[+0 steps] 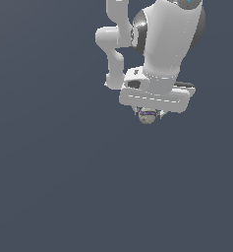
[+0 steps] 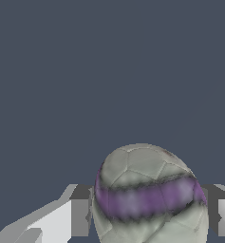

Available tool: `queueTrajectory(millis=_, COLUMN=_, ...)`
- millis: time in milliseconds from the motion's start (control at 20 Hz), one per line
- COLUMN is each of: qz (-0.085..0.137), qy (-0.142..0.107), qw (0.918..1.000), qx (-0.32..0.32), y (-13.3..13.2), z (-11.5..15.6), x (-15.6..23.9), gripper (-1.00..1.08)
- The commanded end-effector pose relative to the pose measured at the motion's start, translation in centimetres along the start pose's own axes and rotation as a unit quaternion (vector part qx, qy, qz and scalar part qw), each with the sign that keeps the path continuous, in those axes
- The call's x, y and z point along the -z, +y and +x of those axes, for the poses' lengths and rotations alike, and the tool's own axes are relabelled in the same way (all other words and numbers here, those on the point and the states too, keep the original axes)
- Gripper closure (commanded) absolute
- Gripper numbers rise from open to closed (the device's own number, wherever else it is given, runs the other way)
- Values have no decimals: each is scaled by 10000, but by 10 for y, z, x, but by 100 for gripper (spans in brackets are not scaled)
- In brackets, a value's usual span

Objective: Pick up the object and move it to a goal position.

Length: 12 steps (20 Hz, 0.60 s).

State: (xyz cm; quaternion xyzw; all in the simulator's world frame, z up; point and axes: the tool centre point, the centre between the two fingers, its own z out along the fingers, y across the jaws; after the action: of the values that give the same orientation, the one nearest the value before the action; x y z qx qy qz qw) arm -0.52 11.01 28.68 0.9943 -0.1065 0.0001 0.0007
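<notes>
The object is a small mottled grey-beige ball [image 1: 147, 117] with a purple band around it. In the exterior view it sits just under the white gripper [image 1: 148, 114], mostly in view. In the wrist view the ball [image 2: 147, 194] fills the space between the two fingers [image 2: 78, 216], which press against its sides. The gripper is shut on the ball.
The white arm [image 1: 157, 44] reaches down from the upper part of the exterior view. Around it there is only a plain dark grey-blue surface [image 1: 64, 172].
</notes>
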Motion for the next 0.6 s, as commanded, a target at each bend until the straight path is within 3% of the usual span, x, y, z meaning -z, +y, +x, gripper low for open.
queueTrajectory(millis=0, qz=-1, qy=2, qw=10000, qx=-2, y=-10, z=-5, x=29, gripper=108)
queueTrajectory(millis=550, qz=2, qy=1, qw=10000, qx=-2, y=-51, z=-19, x=136, gripper=108)
